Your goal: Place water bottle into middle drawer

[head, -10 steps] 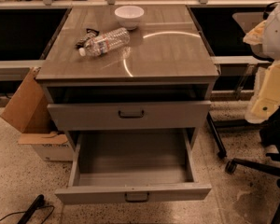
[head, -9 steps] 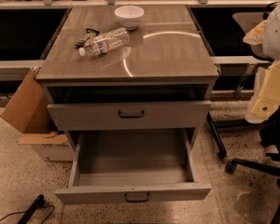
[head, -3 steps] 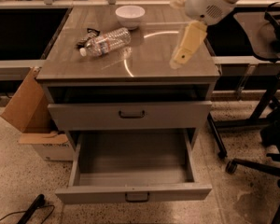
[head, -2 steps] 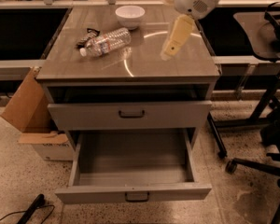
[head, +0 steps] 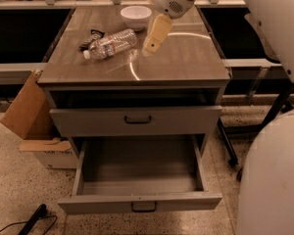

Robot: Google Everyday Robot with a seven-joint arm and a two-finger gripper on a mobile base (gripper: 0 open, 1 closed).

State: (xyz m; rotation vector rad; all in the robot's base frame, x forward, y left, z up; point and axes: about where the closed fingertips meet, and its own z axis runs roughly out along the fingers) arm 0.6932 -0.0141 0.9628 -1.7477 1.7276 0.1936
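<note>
Gripper (head: 150, 47) has swung left over the surface (head: 186, 65), jaws' state unclear, now just right of the water bottle (head: 111, 43) lying flat, cap pointing away down-left; middle drawer (head: 103, 203) open below.

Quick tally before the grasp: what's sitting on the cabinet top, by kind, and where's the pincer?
Water bottle: 1
White bowl: 1
Dark snack wrapper: 1
Total: 3
Pincer hovers over the cabinet top, just right of the bottle.

Cream plastic claw (head: 148, 50) over glossy wood-grain top (head: 191, 60); clear ribbed plastic bottle (head: 111, 43).
</note>
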